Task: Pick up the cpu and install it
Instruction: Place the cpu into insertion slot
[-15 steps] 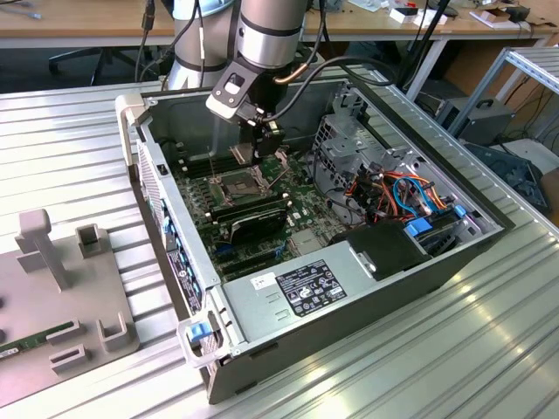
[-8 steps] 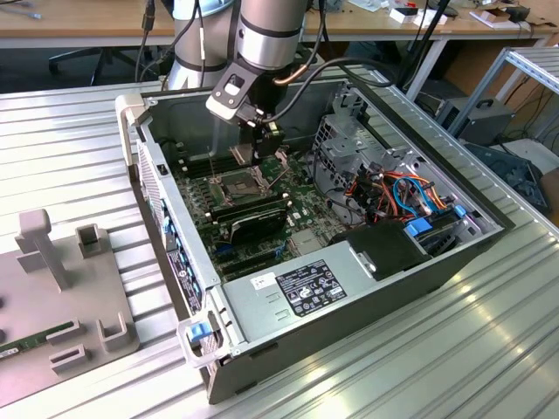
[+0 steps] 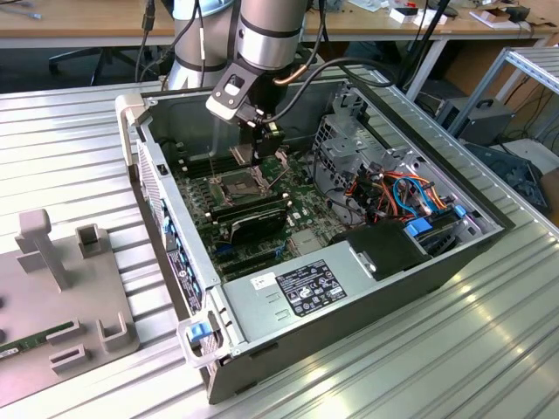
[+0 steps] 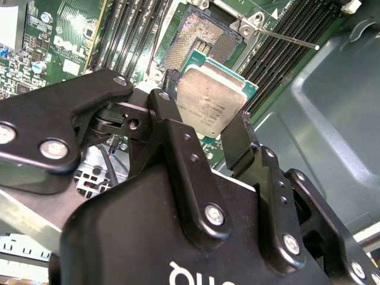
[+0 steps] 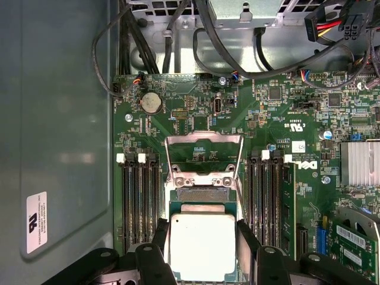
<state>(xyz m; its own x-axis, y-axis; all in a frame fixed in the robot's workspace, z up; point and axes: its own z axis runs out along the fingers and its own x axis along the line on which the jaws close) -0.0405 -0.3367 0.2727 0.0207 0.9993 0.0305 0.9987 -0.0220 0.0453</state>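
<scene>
The cpu [image 4: 211, 104], a thin square chip with a dull silver face on a green edge, is pinched at two opposite sides by my gripper [image 4: 205, 119]. In the first wrist view the cpu [image 5: 202, 246] hangs between two black fingers [image 5: 162, 237], just off the open socket [image 5: 202, 196]. The socket's metal frame [image 5: 203, 159] is hinged up and its contact field [image 4: 196, 41] lies bare. In the exterior view my gripper [image 3: 262, 144] reaches down into the open computer case over the socket [image 3: 240, 185] on the motherboard.
Rows of black memory slots [image 5: 139, 208] flank the socket on both sides. A thin socket lever [image 4: 285, 38] sticks out sideways. Cables [image 3: 402, 196], a drive cage [image 3: 349, 140] and the power supply [image 3: 301, 292] fill the case's right and front. A grey fixture [image 3: 61, 288] stands at the exterior view's left.
</scene>
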